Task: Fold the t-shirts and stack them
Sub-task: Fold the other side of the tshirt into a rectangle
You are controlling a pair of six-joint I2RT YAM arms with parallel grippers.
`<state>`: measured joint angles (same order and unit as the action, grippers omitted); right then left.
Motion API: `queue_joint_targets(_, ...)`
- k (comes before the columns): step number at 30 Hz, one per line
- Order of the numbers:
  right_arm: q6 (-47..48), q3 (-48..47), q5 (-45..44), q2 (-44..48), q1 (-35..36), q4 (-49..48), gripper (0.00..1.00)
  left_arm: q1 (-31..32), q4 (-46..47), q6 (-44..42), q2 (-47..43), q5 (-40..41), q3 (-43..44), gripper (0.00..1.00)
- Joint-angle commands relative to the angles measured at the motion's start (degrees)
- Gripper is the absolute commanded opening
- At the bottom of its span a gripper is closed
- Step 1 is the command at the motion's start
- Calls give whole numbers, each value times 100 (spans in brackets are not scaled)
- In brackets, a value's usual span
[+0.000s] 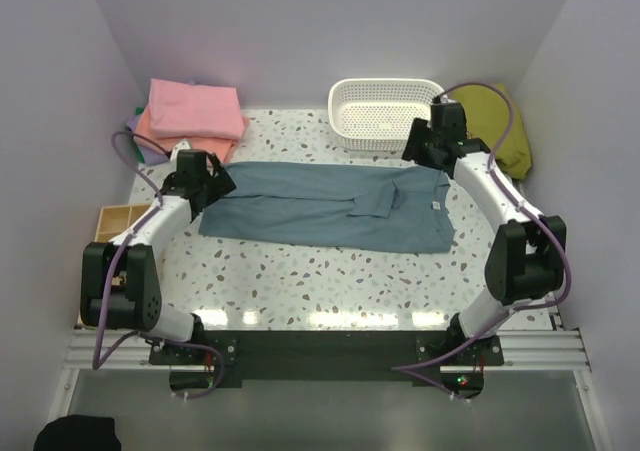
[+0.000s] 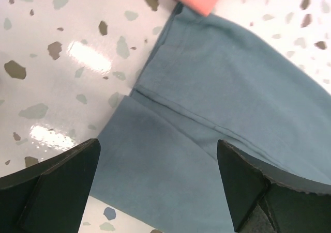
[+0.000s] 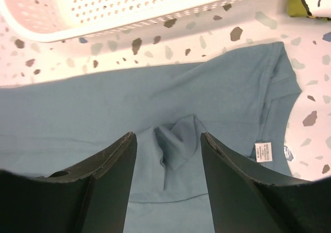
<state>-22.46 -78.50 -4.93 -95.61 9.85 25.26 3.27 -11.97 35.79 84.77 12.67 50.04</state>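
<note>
A dusty blue-grey t-shirt (image 1: 320,209) lies partly folded into a long strip across the table, its white neck label (image 1: 436,205) at the right end. A folded pink t-shirt (image 1: 195,108) rests on a salmon-orange one (image 1: 150,131) at the back left, with lavender cloth under them. My left gripper (image 1: 212,183) is open over the shirt's left end (image 2: 170,160). My right gripper (image 1: 425,156) is open above the shirt's right end, where a folded sleeve (image 3: 178,140) lies between the fingers and the label (image 3: 264,152) shows to the right.
A white perforated basket (image 1: 385,111) stands at the back, beside an olive-green cloth (image 1: 500,126) at the back right. A wooden box (image 1: 115,218) sits at the left edge. Walls close in on both sides.
</note>
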Motion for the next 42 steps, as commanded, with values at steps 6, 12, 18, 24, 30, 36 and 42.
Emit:
queue_joint_targets(6, -470, 1205, 1345, -80, -9, -363, 48, 51, 581, -221, -189, -1240, 15, 100)
queue_joint_targets(12, -549, 1399, 1451, -185, 0, -513, 45, 200, 722, -239, -31, -1618, -38, 100)
queue_joint_targets(18, -567, 1127, 1749, -616, 43, -723, 44, 280, 810, -230, 267, -1847, 6, 100)
queue_joint_targets(24, -602, 512, 2215, -1284, 210, -1065, 43, 297, 819, -239, 496, -2014, 58, 100)
queue_joint_targets(30, -628, -60, 2409, -1478, 377, -1180, 44, 306, 819, -239, 575, -1961, 76, 100)
queue_joint_targets(36, -830, -481, 2785, -1793, 413, -1373, 46, 306, 889, -222, 795, -2110, 137, 100)
queue_joint_targets(42, -1147, -1140, 3437, -2470, 430, -1586, 46, 315, 977, -160, 918, -2295, 94, 100)
